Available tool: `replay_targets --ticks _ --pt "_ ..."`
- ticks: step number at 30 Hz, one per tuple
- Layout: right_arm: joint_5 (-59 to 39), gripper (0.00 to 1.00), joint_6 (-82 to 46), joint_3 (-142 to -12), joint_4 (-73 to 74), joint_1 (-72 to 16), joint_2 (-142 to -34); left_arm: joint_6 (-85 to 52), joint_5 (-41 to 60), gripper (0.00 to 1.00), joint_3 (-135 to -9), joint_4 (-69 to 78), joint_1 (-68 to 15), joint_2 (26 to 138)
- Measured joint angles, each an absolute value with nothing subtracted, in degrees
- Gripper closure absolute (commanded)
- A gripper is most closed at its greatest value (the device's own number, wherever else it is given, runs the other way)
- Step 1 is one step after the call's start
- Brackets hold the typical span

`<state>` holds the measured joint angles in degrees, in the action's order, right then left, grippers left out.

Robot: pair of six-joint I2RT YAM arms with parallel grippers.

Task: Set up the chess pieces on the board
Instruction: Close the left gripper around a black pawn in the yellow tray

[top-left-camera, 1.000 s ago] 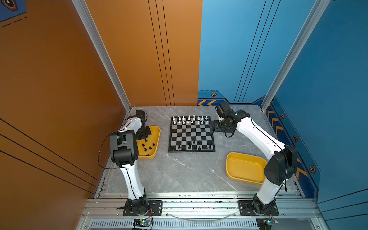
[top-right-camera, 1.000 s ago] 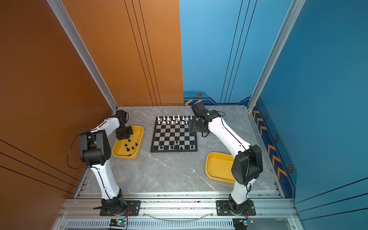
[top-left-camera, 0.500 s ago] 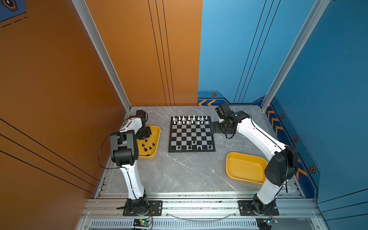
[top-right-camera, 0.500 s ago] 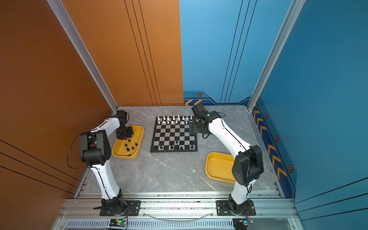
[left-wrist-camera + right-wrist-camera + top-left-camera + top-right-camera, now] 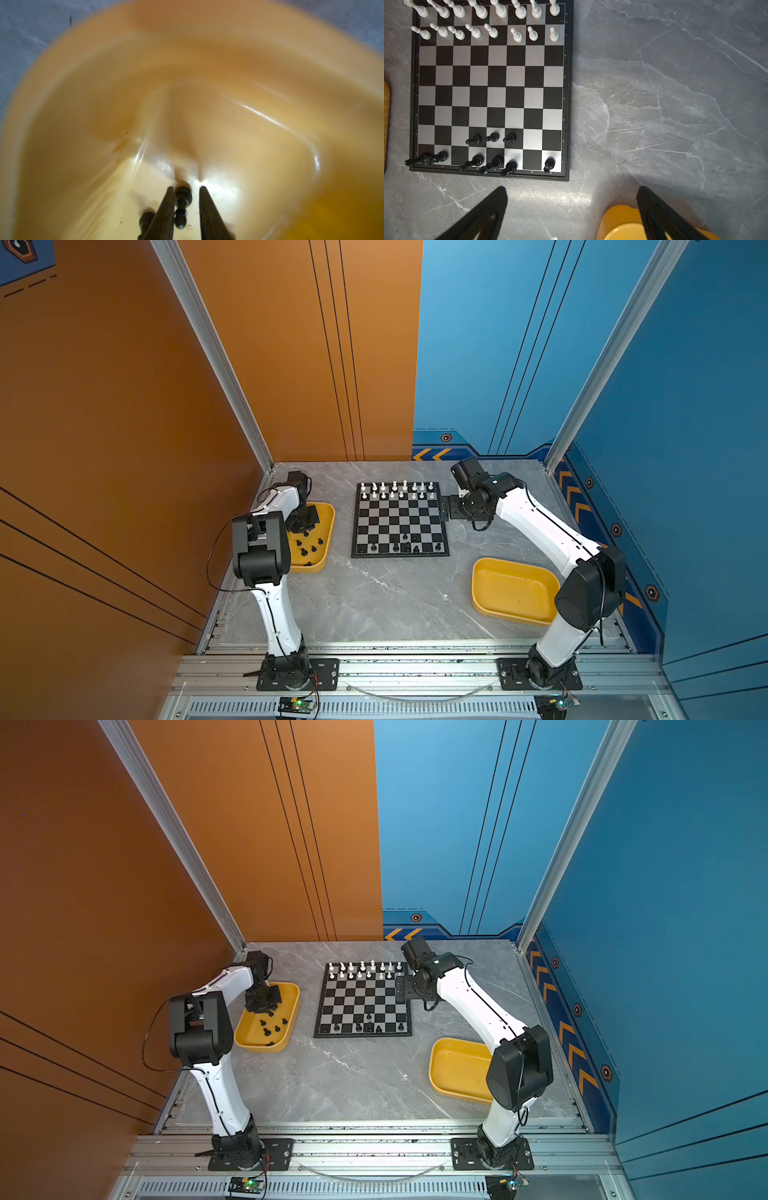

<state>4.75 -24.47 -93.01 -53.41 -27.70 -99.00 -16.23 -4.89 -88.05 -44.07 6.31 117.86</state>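
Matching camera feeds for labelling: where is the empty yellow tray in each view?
Top view: empty yellow tray right of the board, nearer the camera.
Top view: same spot, right arm overlapping it.
Left wrist: not in it; the other tray fills it.
Right wrist: one corner, cut by the frame edge.
Landmark: the board, in all but left wrist.

Numbers 1 to 8 and letters a, b, d, e, g, h on the border of the board (image 5: 497,76)
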Motion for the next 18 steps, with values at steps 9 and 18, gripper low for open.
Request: replay_targets --ticks 9,18 --pt "4.78 0.0 -24.49 -93.01 -53.41 -27.7 -99.0 -15.84 -4.64 0.9 -88.03 -44.1 6.31 117.86" --pt "4.75 0.0 -24.47 -93.01 -53.41 -27.7 -99.0 -15.86 -4.47 0.92 -87.35 -43.88 6.31 117.56"
